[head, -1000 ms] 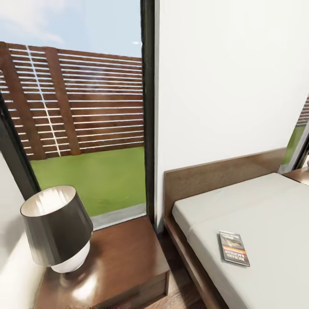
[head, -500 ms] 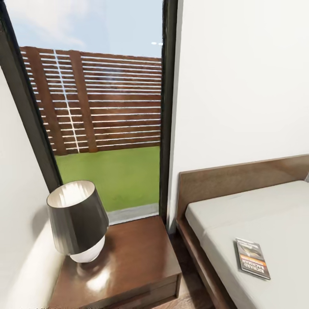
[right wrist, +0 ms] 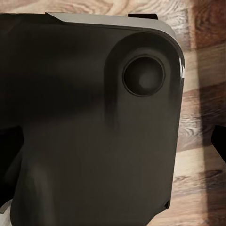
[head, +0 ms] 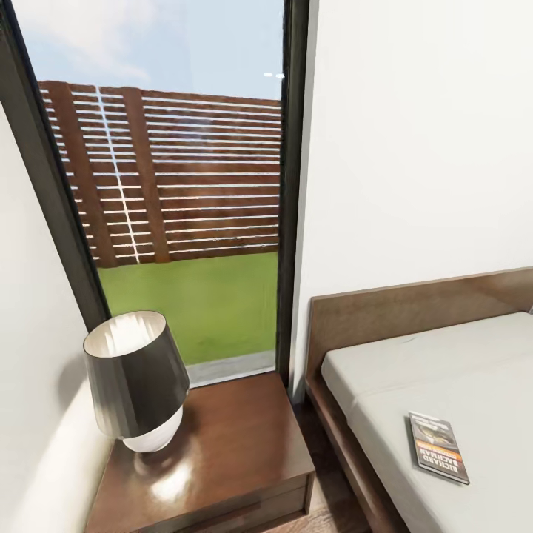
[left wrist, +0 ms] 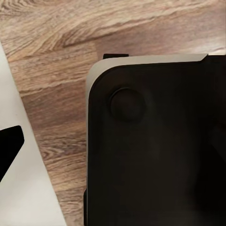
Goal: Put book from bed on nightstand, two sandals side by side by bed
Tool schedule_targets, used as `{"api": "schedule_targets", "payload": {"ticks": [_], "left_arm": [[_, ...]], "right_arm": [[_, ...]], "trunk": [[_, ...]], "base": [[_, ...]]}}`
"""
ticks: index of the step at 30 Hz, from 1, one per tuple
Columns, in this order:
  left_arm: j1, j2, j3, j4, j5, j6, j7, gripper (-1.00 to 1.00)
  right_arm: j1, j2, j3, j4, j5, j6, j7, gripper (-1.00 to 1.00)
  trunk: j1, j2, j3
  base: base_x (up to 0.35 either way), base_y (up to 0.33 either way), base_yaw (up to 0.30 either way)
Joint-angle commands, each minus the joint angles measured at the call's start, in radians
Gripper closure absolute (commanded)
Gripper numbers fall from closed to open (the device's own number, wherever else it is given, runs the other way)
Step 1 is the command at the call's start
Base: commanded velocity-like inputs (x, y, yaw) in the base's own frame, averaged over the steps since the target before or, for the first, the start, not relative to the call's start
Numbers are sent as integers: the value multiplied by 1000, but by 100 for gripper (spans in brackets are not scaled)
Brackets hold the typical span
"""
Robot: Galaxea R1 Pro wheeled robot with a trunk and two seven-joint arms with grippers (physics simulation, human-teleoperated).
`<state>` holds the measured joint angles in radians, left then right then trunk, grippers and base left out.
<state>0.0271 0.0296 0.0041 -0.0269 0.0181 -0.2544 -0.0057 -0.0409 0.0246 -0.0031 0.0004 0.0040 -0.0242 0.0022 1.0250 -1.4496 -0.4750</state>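
Head camera is panning: across the last second the whole picture is sliding, so window frame, lamp and bed all shift together. That's the view turning, not the things moving. Over the last half second the shift is tiny, so the robot is settling in front of the corner.

The book (head: 438, 448) is lying flat on the pale mattress of the bed (head: 355, 318), near the bed's edge on the nightstand side, untouched. The nightstand (head: 237, 437) is standing just beside the bed frame, with a dark-shaded lamp (head: 137, 385) on its far-left part and bare glossy top left over toward the bed. Judging by this, book transfer is not yet started, and the nightstand has free room for it. Sandals: not seeing any here.

Both wrist views are looking down at the wood-plank floor (left wrist: 56, 56) with a dark rounded body of the robot (right wrist: 84, 141) blocking most of each. The head view is giving the task layout instead.

Jaws: open on both arms, dark fingertips visible spread wide at the edges of the wrist views.
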Motion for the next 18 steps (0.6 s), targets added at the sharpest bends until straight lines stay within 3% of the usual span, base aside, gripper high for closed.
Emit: {"api": "schedule_targets", "payload": {"ticks": [1, 8, 18], "left_arm": [[1, 0, 1, -2, 2, -2, -1, -100], [1, -1, 12, -3, 6, -15, 0, -100], [-1, -26, 76, -35, 50, -51, -12, -100]], "right_arm": [[0, -2, 0, -1, 0, -3, 2, -100], [0, -11, 2, -34, 1, -1, 5, -100], [-12, -42, -9, -105, -11, 14, 11, -100]], "trunk": [[0, 0, -1], [0, 0, -1], [0, 0, -1]], "base": [[0, 0, 5], [0, 0, 2], [0, 0, 0]]}}
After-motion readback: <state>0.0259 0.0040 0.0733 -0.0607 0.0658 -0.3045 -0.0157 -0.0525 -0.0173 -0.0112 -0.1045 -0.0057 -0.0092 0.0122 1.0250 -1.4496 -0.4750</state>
